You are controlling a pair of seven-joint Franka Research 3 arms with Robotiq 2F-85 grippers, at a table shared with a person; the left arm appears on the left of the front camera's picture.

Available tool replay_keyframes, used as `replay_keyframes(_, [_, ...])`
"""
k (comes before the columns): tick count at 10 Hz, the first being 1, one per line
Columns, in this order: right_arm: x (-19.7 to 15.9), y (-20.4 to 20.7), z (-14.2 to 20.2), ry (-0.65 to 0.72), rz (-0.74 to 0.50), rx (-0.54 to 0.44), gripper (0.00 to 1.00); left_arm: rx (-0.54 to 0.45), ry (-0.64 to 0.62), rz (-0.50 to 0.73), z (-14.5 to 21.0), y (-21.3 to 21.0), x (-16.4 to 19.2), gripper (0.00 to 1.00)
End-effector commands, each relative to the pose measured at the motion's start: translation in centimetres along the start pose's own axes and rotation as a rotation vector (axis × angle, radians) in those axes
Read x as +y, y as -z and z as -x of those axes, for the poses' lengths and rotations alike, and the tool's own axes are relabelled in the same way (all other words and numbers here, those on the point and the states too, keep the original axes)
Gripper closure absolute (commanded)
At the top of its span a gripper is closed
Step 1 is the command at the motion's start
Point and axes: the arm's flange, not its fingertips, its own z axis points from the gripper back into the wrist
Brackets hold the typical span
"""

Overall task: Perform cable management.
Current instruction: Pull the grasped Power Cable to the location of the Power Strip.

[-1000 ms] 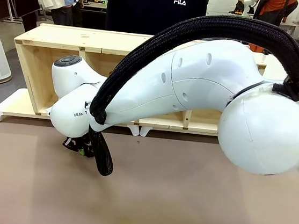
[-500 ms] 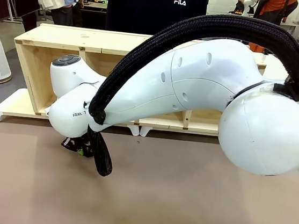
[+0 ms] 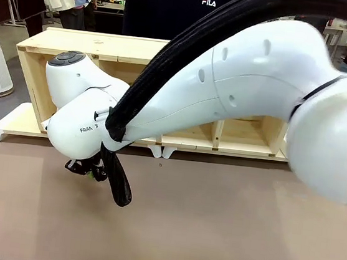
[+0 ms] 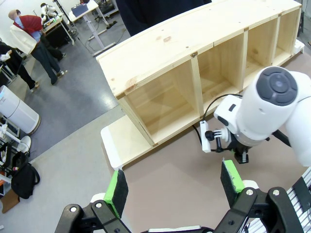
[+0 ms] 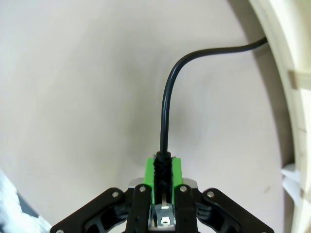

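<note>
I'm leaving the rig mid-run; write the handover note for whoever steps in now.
Right gripper: jaws shut on the cable at its ribbed end, low over the table.
Left gripper: jaws open, empty, high above the table.
Cable: runs from the grip across the table to the wooden shelf.
Done: cable end gripped.
Left: routing and tidying the cord; nothing looks stowed yet.

Right arm [image 3: 240, 94] reaching across the table [image 3: 212, 235]
Its right gripper [image 3: 85, 169] hangs low over the brown top, close to the long wooden shelf [image 3: 33, 70] behind it.
</note>
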Motion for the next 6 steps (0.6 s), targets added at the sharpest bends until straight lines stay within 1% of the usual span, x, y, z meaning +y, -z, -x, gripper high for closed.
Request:
replay_keyframes(1, [1.5, -1.7, 4.2, 0.036, 0.042, -0.009, 0.84, -0.012, -0.014, 0.002, -0.2, 0.1, -0.1, 0.00])
replay_keyframes(3, [3.3, -3.9, 6.9, 0.035, 0.089, -0.016, 0.84, -0.012, -0.014, 0.002, -0.2, 0.1, -0.1, 0.00])
replay_keyframes(6, [6.3, -6.7, 10.1, -0.012, 0.173, -0.075, 0.84, -0.012, -0.014, 0.002, -0.2, 0.1, -0.1, 0.00])
